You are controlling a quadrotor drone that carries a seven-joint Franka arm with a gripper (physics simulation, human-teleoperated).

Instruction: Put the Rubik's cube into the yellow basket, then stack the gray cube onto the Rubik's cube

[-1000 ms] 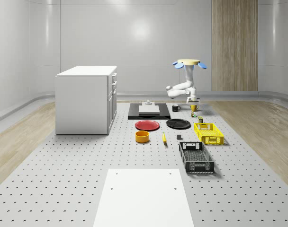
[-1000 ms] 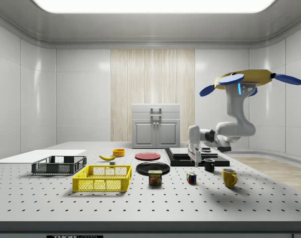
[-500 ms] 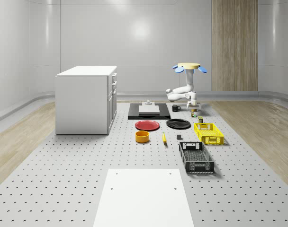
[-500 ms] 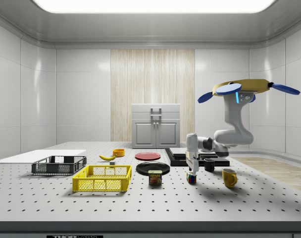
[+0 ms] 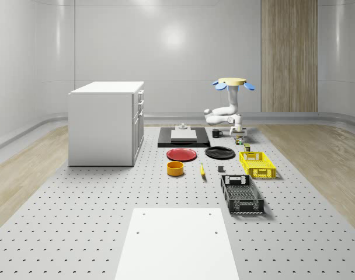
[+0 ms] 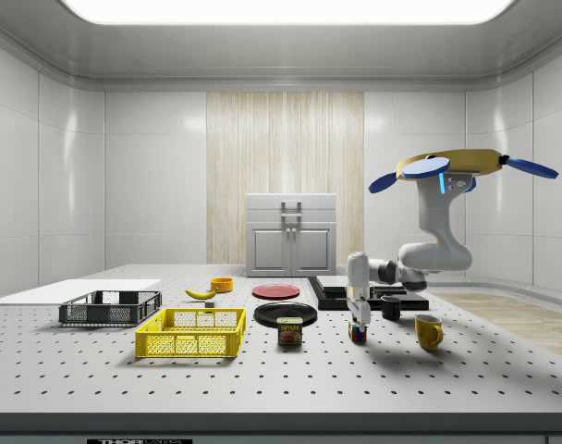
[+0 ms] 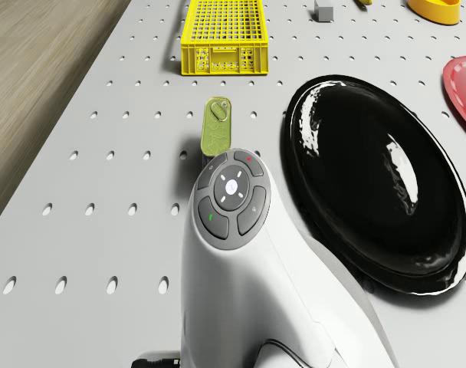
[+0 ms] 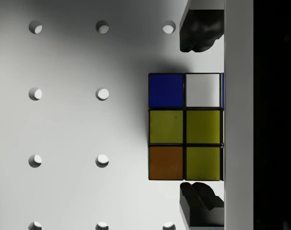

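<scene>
Bench: perforated grey top, carrying every item listed; Rubik's cube resting on it, not lifted.
Drone: hovering above the far bench end, over the mugs; arm folded down and forward to the cube.
Black plate: close beside the jaws, on the side toward the red plate; rim a likely snag if the arm swings low that way.
Yellow basket: well apart from the jaws, beyond the tin; nothing visible inside in the side view.
Tin can: on the bench between the jaws and the basket, directly on the low carry line; judged the main obstacle, so lift needed before transit.
Yellow mug: near the jaws, on the side away from the basket; no hindrance to the carry.
Jaws: spread wide, one finger either side of the cube, clear gap at one face only, the other finger almost against the cube, nothing held yet.
Rubik's cube: between the fingers, blue, white, yellow and orange tiles facing the wrist camera.
Gray cube: small, well apart from the jaws, beside the basket; untouched.
Risk: cube off-centre in the wrist view, so closing may catch an edge and twist or tip it; slip possible on lifting.
</scene>
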